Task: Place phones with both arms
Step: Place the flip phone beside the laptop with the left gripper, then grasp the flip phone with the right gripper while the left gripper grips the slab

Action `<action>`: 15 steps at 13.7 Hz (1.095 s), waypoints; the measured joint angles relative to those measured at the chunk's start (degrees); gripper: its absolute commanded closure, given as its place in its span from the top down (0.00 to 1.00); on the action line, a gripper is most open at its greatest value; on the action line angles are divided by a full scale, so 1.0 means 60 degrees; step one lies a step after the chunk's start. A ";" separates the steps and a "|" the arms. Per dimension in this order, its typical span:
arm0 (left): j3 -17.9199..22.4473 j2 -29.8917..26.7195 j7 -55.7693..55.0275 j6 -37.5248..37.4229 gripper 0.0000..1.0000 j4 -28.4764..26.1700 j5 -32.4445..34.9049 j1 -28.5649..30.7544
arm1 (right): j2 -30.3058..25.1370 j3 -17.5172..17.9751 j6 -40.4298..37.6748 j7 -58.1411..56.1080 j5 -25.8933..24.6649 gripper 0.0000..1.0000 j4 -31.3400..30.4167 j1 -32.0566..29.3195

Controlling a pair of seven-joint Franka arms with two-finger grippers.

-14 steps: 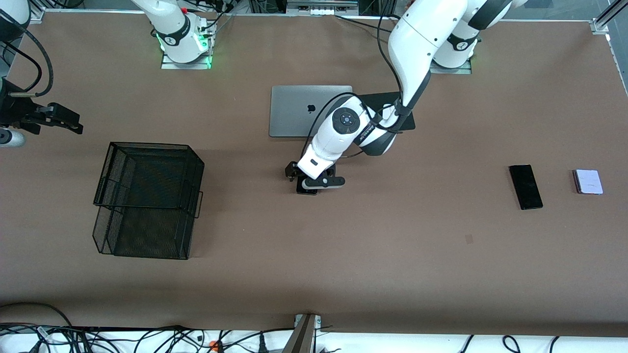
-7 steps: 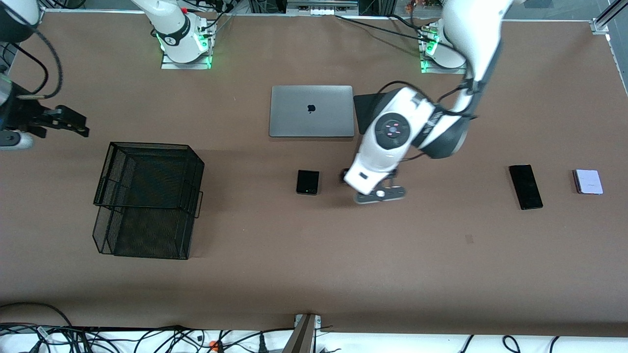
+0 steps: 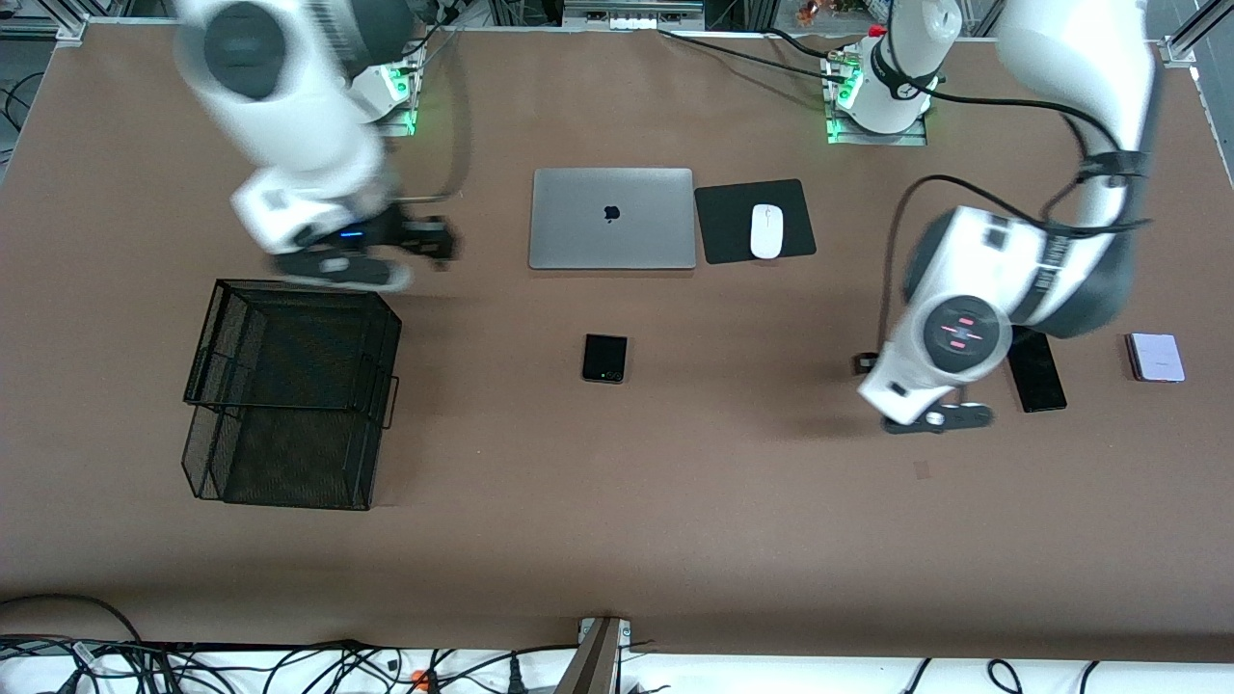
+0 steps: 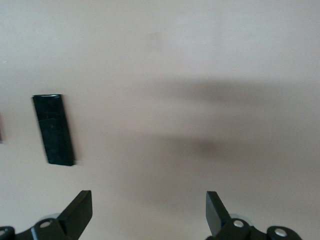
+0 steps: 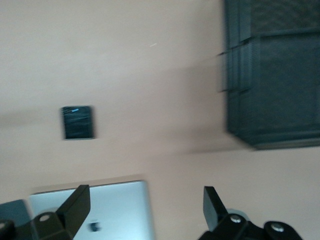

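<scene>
Step in hand: approach. Left gripper (image 4: 148, 212), jaws spread and empty, hovers beside the slim black phone (image 3: 1032, 367); next, centre over it. Right gripper (image 5: 145, 207), spread and empty, hovers over bare table at the mesh basket (image 3: 289, 390)'s 12 o'clock; the squarish black phone (image 3: 604, 359) lies at the laptop (image 3: 612, 219)'s 6 o'clock.

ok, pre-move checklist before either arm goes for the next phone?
1. Left gripper empty and open: ok, fingers spread, nothing between them.
2. Right gripper empty and open: ok, over bare table beside the black wire mesh basket.
3. Small squarish black phone free to pick: ok, flat on the brown table, nearer the front camera than the grey closed laptop.
4. Long slim black phone unobstructed: not ok, left arm partly covers it in the front view.
5. Small squarish pale lavender phone clear: ok, lying alone toward the left arm's end.
</scene>
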 measured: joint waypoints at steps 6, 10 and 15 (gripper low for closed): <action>-0.0013 -0.0707 0.1817 0.2166 1.00 -0.2351 0.0596 0.2042 | 0.2695 -0.0045 0.0965 0.2459 -0.0010 1.00 0.2003 0.1622; -0.0008 -0.0687 0.3379 0.6611 1.00 -0.4538 0.0769 0.4099 | 0.4171 -0.0057 0.2376 0.2462 -0.0011 1.00 0.1999 0.1840; -0.0097 -0.0086 0.4420 0.8286 1.00 -0.5217 0.0769 0.5474 | 0.5432 -0.0177 0.3707 0.2462 -0.0208 1.00 0.1895 0.1903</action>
